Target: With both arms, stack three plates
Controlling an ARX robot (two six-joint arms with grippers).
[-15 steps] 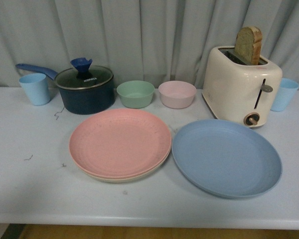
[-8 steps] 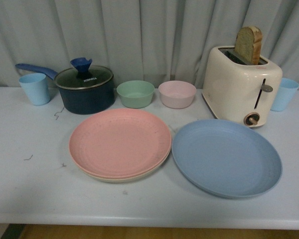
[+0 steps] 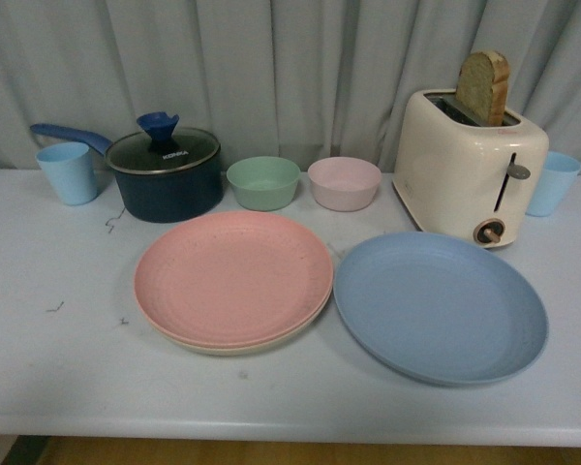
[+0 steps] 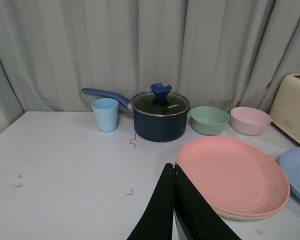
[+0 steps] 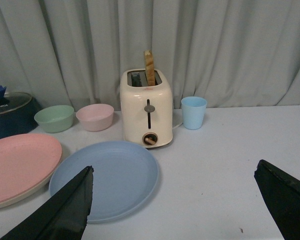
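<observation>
The pink plate (image 3: 232, 276) is sitting on the beige plate (image 3: 223, 347), whose rim is showing beneath it, left of centre on the white table (image 3: 77, 368). The blue plate (image 3: 441, 305) is lying alone to their right, flat, just beside the pair and nearly touching it, with the toaster (image 3: 470, 165) standing behind it on the far side.

Neither arm is showing in the front view. In its wrist view the left gripper (image 4: 173, 170) is keeping its jaws pressed together, empty, hanging over the near left of the table with the pink plate ahead and to its right. The right gripper (image 5: 175, 167) is holding its jaws spread wide, empty, and the blue plate is lying ahead of it, low and toward the stack's side.

The blue plate is lying nearer the right arm, so the lift is probably falling to that side. Being round, the plate is offering no long axis. Its near right rim is looking like the easiest edge to reach, and the carry would be running leftward onto the pink plate.
</observation>
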